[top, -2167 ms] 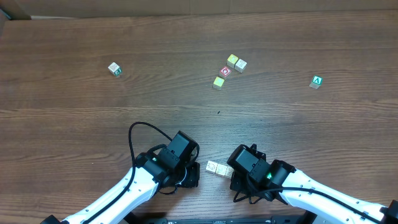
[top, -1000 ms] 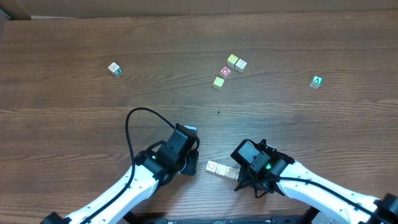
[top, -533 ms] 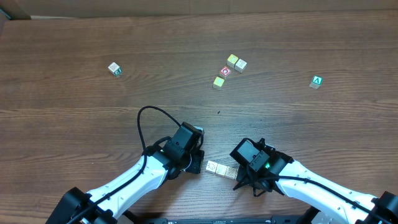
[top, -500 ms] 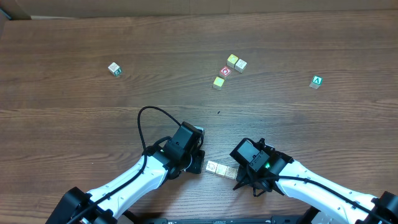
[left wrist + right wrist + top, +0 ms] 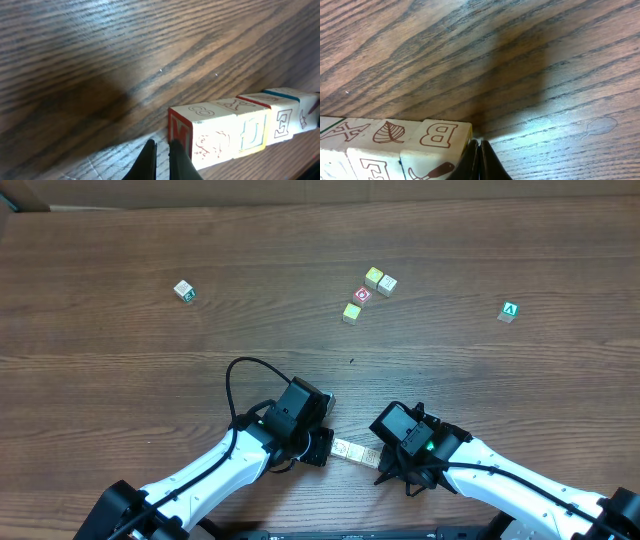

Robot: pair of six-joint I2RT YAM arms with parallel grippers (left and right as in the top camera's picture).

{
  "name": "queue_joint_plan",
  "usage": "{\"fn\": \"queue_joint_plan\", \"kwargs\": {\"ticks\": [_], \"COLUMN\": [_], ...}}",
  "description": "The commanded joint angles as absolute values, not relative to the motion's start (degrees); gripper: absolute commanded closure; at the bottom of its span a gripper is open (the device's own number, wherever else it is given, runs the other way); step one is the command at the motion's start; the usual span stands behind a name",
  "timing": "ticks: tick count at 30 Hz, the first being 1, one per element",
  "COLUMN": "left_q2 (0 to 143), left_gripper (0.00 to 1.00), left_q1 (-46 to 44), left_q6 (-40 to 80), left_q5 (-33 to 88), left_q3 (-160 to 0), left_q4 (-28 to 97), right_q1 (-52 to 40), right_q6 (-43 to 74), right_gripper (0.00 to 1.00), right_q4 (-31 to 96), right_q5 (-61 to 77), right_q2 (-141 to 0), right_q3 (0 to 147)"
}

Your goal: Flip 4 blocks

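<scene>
Several pale wooden blocks (image 5: 352, 451) lie in a short row near the table's front edge, between my two grippers. In the left wrist view the row (image 5: 235, 130) runs to the right, its end block showing a red letter face and an "8" on top. My left gripper (image 5: 161, 150) is shut, its tips against that end face (image 5: 324, 448). In the right wrist view the "B" block (image 5: 440, 137) is the row's other end, and my shut right gripper (image 5: 478, 147) touches its side (image 5: 381, 463). Neither gripper holds anything.
Further back stand a red-faced cube (image 5: 362, 295) with three yellowish cubes around it (image 5: 373, 276), (image 5: 387, 284), (image 5: 351, 312). A green "A" cube (image 5: 510, 310) sits at the right and a lone cube (image 5: 184, 290) at the far left.
My left gripper has slid right until it meets the left end of the row. The right gripper and the blocks have stayed put over the last second.
</scene>
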State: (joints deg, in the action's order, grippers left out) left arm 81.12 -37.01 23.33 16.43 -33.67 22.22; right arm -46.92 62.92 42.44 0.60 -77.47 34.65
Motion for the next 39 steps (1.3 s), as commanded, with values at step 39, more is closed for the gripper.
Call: {"fn": "queue_joint_plan", "kwargs": {"ticks": [39], "left_q2": [86.63], "left_gripper": [0.96], "left_q1": [-36.67], "left_q6": [16.19], "left_q5": [19.09], "left_q3": [-33.61], "left_q4": [18.83], "right_q1": [-46.74], "right_q6": [63.09], "right_gripper": [0.96], "right_q4": [40.47], "right_q5": [11.84], "right_q2": [-77.32], "right_q3": [34.3]}}
